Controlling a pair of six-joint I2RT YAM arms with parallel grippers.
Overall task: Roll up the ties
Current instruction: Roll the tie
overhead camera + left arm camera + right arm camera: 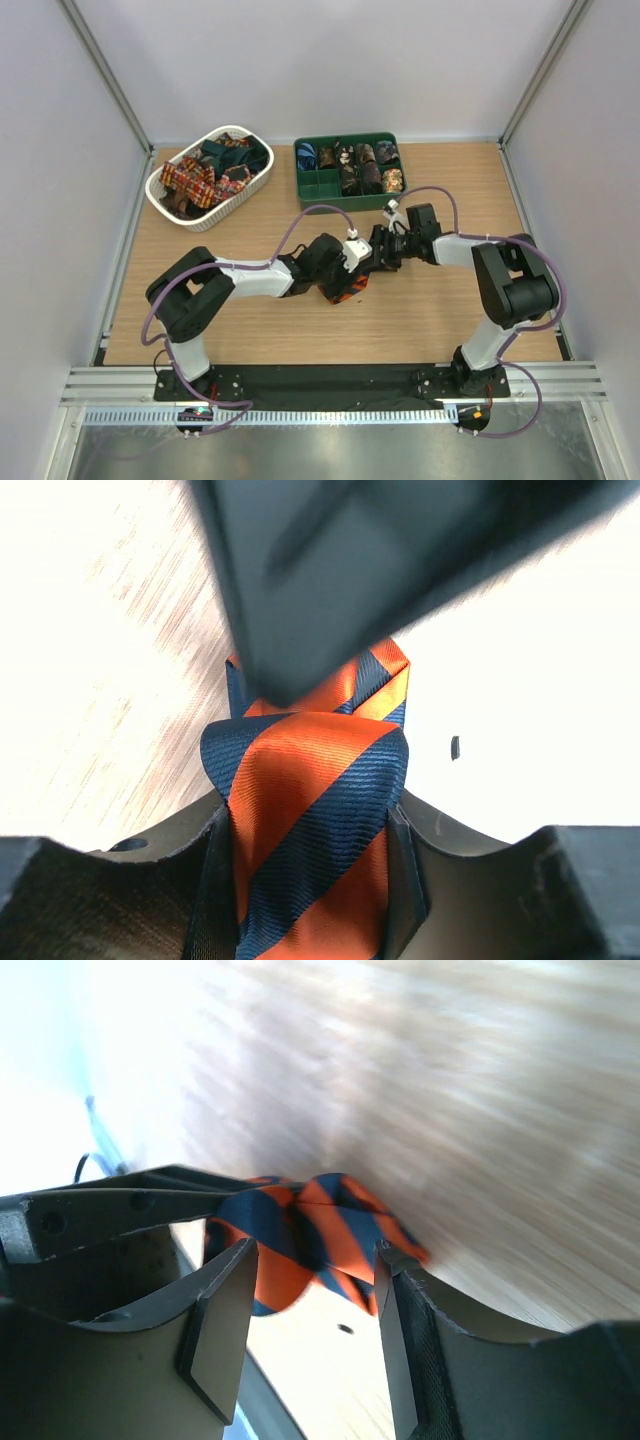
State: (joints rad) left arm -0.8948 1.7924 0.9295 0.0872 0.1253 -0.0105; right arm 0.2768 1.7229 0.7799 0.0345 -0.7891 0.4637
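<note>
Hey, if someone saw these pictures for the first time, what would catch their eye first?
First, the orange-and-navy striped tie at mid-table, where both arms meet: the left gripper pinches it, and the right gripper sits around it too. Next, at the back left, a white basket heaped with loose ties, beside a green tray of rolled ties.

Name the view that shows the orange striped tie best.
Left wrist: the orange striped tie fills the frame's centre, sharp, with stripes and folds clear. Right wrist shows it blurred and partly hidden; top external shows only a small sliver of it.
</note>
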